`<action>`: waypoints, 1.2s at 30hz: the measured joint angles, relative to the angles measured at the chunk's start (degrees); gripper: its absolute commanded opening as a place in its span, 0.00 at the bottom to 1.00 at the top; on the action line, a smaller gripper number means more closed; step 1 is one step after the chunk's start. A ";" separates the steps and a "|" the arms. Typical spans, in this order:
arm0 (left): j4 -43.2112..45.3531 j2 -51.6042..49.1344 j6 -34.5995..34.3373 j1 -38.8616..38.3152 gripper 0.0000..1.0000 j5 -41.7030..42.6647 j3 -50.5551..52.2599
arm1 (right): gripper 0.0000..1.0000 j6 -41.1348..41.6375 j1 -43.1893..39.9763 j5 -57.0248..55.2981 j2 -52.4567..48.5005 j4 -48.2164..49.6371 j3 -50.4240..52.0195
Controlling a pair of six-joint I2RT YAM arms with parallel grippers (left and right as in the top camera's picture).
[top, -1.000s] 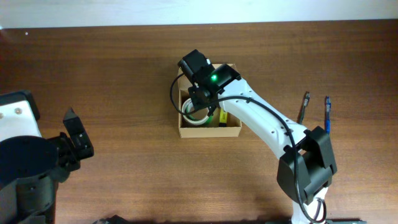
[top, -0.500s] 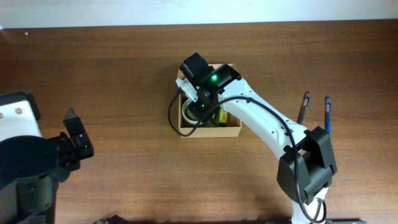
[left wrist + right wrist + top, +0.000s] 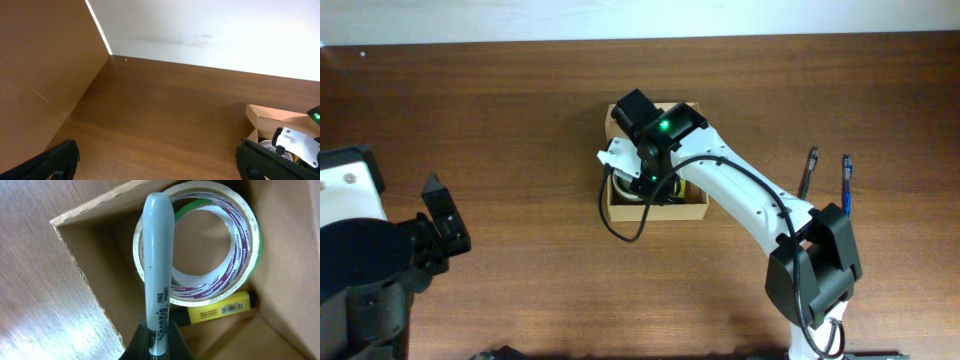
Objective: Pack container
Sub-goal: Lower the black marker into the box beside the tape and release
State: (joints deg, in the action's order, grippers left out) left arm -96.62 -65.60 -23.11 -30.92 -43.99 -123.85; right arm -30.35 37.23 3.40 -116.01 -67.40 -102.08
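Container (image 3: 685, 212) sits open near the middle of the bench (image 3: 500, 110), with the right arm reaching over it from 5 o'clock. The right gripper (image 3: 156, 341) has its jaws clamped on the cap end of a grey Sharpie marker (image 3: 157, 255). Gripping it at 1 end seems meant to leave the long barrel free to go into the box ahead of the jaws.

In the right wrist view the marker points into the open box and crosses the 9 o'clock side of a roll of clear tape (image 3: 215, 287) lying flat inside. A yellow highlighter (image 3: 220, 311) lies against the box floor at 5 o'clock of the roll. The roll fills most of that corner, so the marker probably has to settle along the wall beside it or across its top.

At 3 o'clock of the box, well apart from it, 2 pens (image 3: 808, 172) (image 3: 846, 182) lie on the bench, likely waiting their turn.

The left gripper (image 3: 445, 218) is parked at 8 o'clock, far from the box, with its jaws wide apart and nothing between them, which keeps it out of the right arm's way.
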 measured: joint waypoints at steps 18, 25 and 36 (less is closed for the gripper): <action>0.00 -0.02 0.02 0.00 0.99 0.00 0.00 | 0.04 -14.95 -1.36 3.98 0.00 -1.31 0.00; 0.00 -0.02 0.02 0.00 0.99 0.00 0.00 | 0.04 -16.63 -6.60 9.25 0.00 -1.38 0.09; 0.00 -0.02 0.02 0.00 0.99 0.00 0.00 | 0.04 -16.90 -9.73 13.25 0.00 0.00 4.61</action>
State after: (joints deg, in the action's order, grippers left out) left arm -96.62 -65.63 -23.09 -30.92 -43.99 -123.85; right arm -47.24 27.51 16.64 -116.01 -67.40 -97.47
